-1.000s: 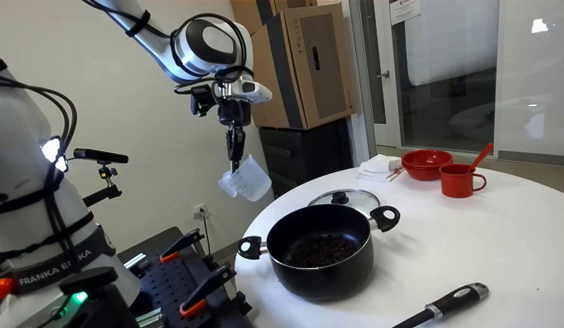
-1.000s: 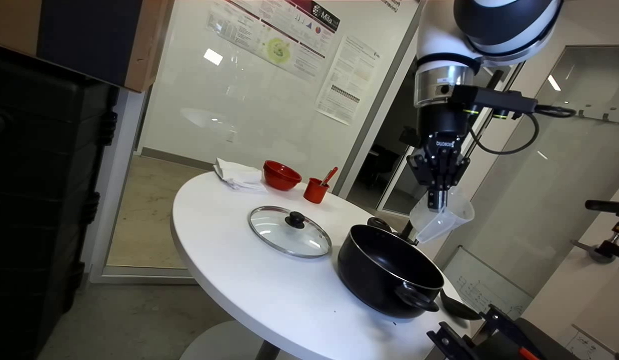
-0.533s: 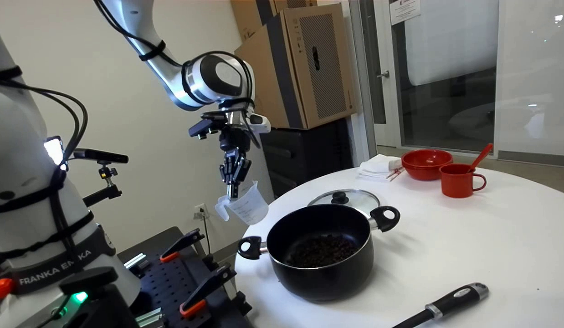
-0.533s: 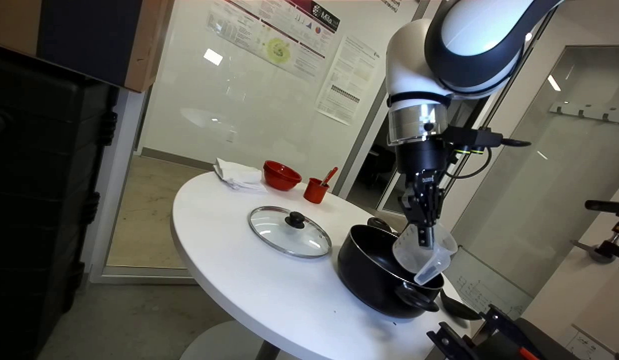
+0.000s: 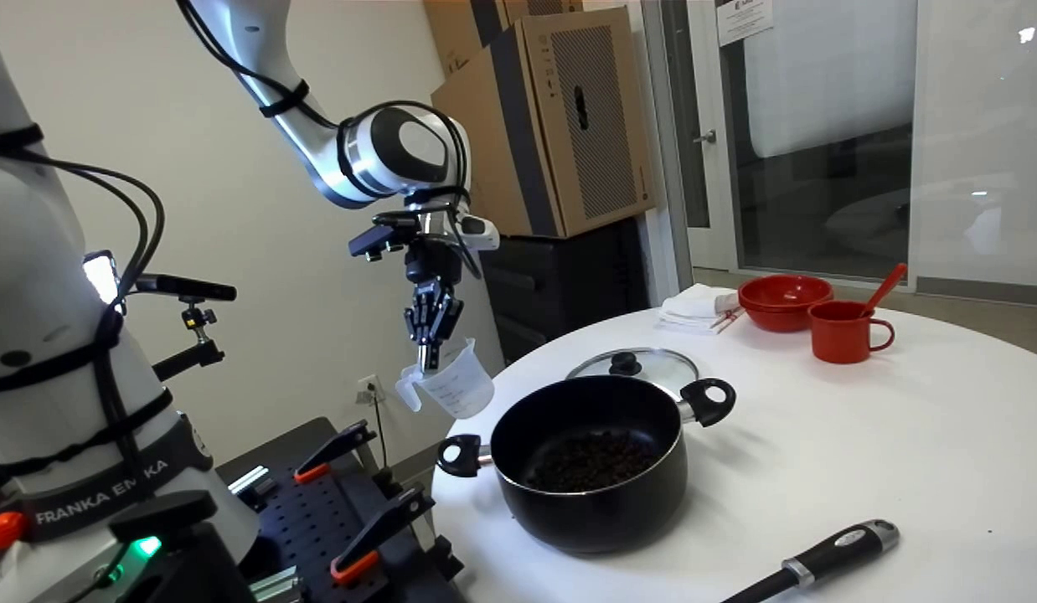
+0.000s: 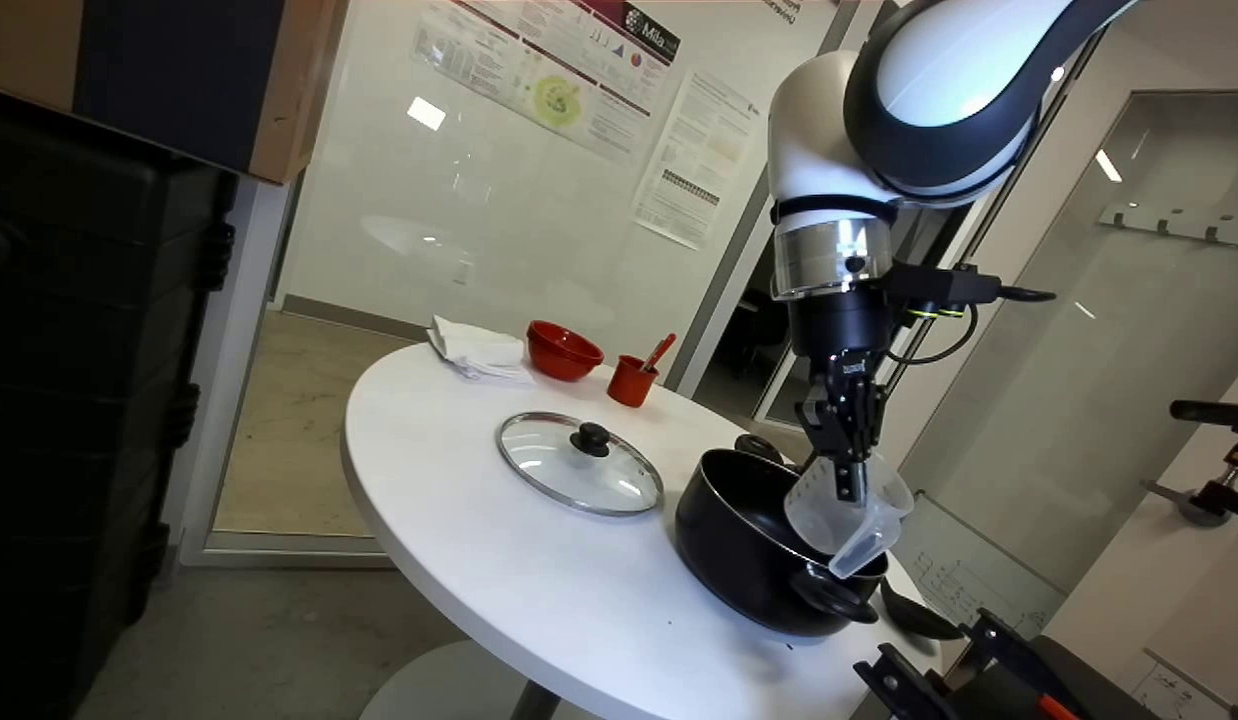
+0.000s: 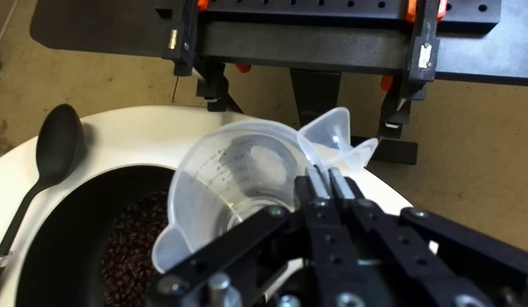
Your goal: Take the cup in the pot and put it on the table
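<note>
The cup point(image 5: 464, 389) is pale, translucent, with measure marks, a spout and a side handle. My gripper point(image 5: 429, 360) is shut on its wall near the handle and holds it slightly tilted in the air, beside the pot point(image 5: 602, 512) near the table's edge. In an exterior view the cup point(image 6: 817, 512) overlaps the pot point(image 6: 729, 560) below the gripper point(image 6: 850, 482). In the wrist view the fingertips point(image 7: 330, 181) pinch the wall; no beans show in the visible inside of the cup point(image 7: 242, 166). The black pot point(image 7: 72, 230) holds dark beans. The table point(image 5: 929, 444) is white and round.
A glass lid point(image 6: 554, 470) lies by the pot. A black spoon point(image 7: 57, 145) lies on the pot's far side from the lid. Red bowls point(image 5: 785, 303), a red cup point(image 5: 841, 335) and white cloths point(image 5: 690, 308) stand at the back. Clamps point(image 5: 380, 528) sit on the robot's bench.
Over the last second my gripper has come down with the cup and the wrist has turned. In the last half second it has sunk only slightly. The pot has not moved.
</note>
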`<state>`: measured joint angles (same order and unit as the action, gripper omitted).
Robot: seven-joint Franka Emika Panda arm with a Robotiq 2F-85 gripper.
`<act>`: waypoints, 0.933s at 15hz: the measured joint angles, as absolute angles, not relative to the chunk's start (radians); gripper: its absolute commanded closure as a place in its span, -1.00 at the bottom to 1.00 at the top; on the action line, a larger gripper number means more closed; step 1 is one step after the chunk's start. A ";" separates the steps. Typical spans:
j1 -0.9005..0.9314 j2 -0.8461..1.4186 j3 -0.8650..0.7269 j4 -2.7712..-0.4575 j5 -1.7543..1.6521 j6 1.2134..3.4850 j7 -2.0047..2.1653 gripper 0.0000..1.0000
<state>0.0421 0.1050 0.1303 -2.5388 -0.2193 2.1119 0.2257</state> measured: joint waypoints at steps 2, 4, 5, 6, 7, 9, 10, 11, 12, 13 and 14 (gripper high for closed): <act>0.049 0.105 0.128 -2.534 -0.219 2.095 0.225 0.98; 0.062 0.105 0.129 -2.514 -0.216 2.065 0.224 0.98; 0.073 0.104 0.131 -2.496 -0.214 2.041 0.224 0.98; 0.085 0.102 0.136 -2.472 -0.209 2.007 0.223 0.98; 0.098 0.098 0.141 -2.444 -0.202 1.971 0.223 0.98; 0.130 0.092 0.158 -2.373 -0.195 1.876 0.225 0.98; 0.147 0.093 0.167 -2.334 -0.197 1.824 0.233 0.98; 0.163 0.097 0.174 -2.294 -0.199 1.778 0.244 0.98; 0.177 0.110 0.179 -2.254 -0.203 1.734 0.261 0.98; 0.189 0.132 0.182 -2.213 -0.208 1.691 0.278 0.98; 0.197 0.162 0.182 -2.171 -0.212 1.648 0.292 0.98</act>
